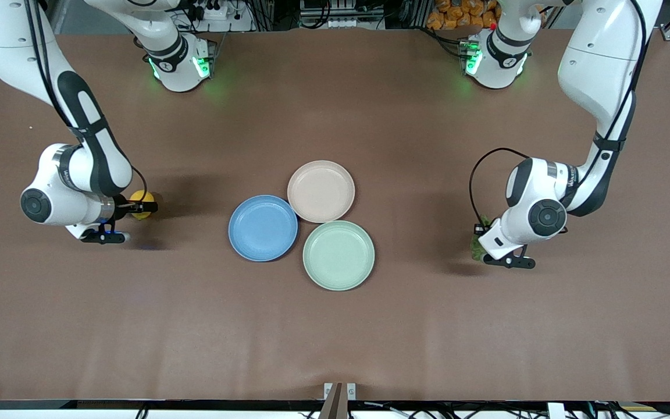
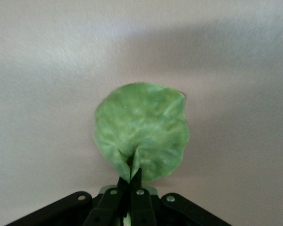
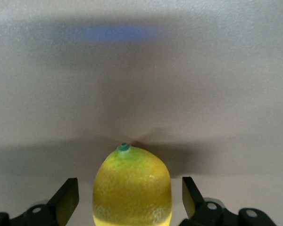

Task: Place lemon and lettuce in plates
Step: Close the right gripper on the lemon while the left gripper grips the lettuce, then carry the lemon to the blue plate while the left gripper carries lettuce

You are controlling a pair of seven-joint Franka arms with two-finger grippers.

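Observation:
The lemon [image 1: 143,204] lies on the table toward the right arm's end. My right gripper [image 1: 135,206] is open around it; in the right wrist view the lemon [image 3: 132,188] sits between the two fingers [image 3: 68,201] with a gap on each side of my right gripper [image 3: 129,197]. My left gripper [image 1: 483,235] is shut on the edge of the lettuce [image 1: 477,249], low over the table toward the left arm's end. In the left wrist view the leaf [image 2: 141,129] hangs from my left gripper [image 2: 130,178]. The blue plate [image 1: 263,227] and the beige-pink plate [image 1: 320,191] are empty at mid-table.
A mint-green plate [image 1: 338,255], empty, touches the beige-pink one and lies nearest the front camera. The brown table [image 1: 335,337] stretches bare between the plates and each gripper.

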